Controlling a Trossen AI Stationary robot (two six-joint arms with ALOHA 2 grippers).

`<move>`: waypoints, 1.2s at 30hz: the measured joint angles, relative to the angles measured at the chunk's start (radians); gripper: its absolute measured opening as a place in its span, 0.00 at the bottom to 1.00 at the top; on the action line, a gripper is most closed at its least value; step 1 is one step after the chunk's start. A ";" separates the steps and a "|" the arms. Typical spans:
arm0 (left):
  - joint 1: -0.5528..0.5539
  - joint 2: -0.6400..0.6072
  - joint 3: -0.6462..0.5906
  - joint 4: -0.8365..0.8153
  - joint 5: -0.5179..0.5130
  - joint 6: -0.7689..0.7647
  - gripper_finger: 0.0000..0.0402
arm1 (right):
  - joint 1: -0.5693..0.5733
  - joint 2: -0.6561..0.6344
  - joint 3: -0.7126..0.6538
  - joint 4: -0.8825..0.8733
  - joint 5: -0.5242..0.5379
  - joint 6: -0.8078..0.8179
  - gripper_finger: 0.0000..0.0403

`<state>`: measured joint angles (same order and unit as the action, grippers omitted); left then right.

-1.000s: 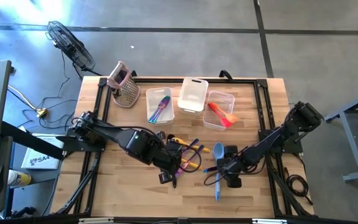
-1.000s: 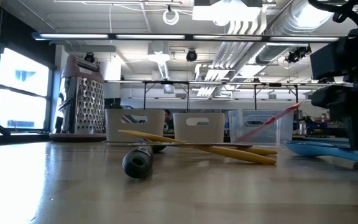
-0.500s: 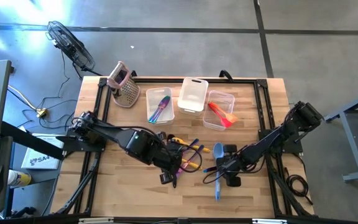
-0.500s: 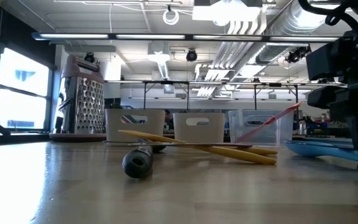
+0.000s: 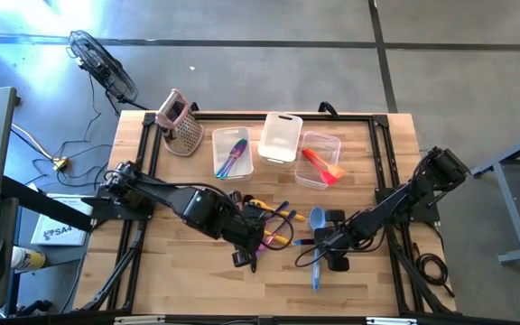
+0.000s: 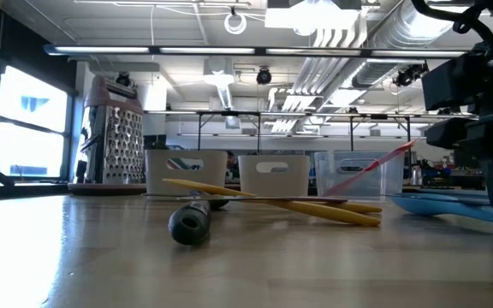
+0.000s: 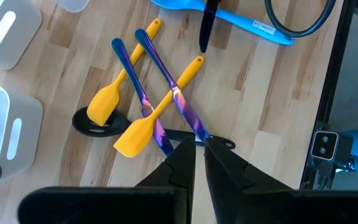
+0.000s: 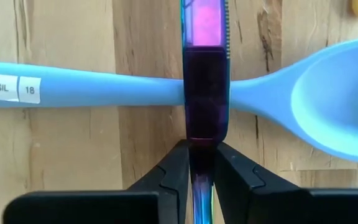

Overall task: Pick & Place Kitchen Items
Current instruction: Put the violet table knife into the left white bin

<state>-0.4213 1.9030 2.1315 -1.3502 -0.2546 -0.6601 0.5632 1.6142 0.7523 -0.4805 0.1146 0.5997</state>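
Observation:
A pile of slim utensils lies mid-table point(image 5: 273, 226): two yellow spatulas point(image 7: 114, 99), two iridescent purple utensils point(image 7: 160, 65) crossing them, and a black round-ended piece point(image 7: 95, 121). A blue spoon point(image 5: 316, 244) lies flat to the right of the pile. My left gripper point(image 5: 249, 246) is at the pile's near side, shut well above the purple utensils. My right gripper point(image 5: 328, 241) is over the blue spoon point(image 8: 92, 87), shut on a dark iridescent utensil point(image 8: 205, 74). The left tub holds purple and blue utensils point(image 5: 233, 155); the right tub holds red and orange ones point(image 5: 321, 165). My left gripper holds nothing between its two fingers point(image 7: 184, 155), slanting down from the near side well above a purple utensil. That utensil lies in the pile, crossing a yellow spatula point(image 7: 166, 102). My right gripper pinches the dark iridescent utensil by its handle point(image 8: 202, 134) between both fingers point(image 8: 174, 165), which lie along it. The utensil sticks out ahead of the fingers toward the pile, crossing the blue spoon's neck point(image 8: 166, 90). Whether it touches the spoon, I cannot tell.
Two white tubs and a clear one stand in a row at the far side point(image 5: 232, 135), point(image 5: 281, 137), point(image 5: 320, 143); the middle one shows nothing inside. A pink-topped metal grater point(image 5: 181, 122) stands at the far left corner. Bare wood lies along the near edge point(image 5: 269, 289).
My right gripper has closed on the dark utensil. The pile and the blue spoon have stayed put.

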 joint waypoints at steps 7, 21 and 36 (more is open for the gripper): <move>0.000 0.000 0.000 -0.001 0.000 0.000 0.08 | -0.001 -0.008 -0.001 0.003 -0.038 0.005 0.09; 0.000 0.000 0.000 -0.010 0.000 0.008 0.08 | 0.013 -0.066 -0.004 -0.043 -0.066 0.055 0.09; 0.001 0.000 0.000 -0.003 -0.046 0.046 0.08 | 0.060 -0.070 0.247 -0.315 0.057 -0.009 0.09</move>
<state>-0.4206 1.9026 2.1319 -1.3535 -0.3009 -0.6145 0.6235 1.5444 0.9998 -0.7957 0.1719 0.5903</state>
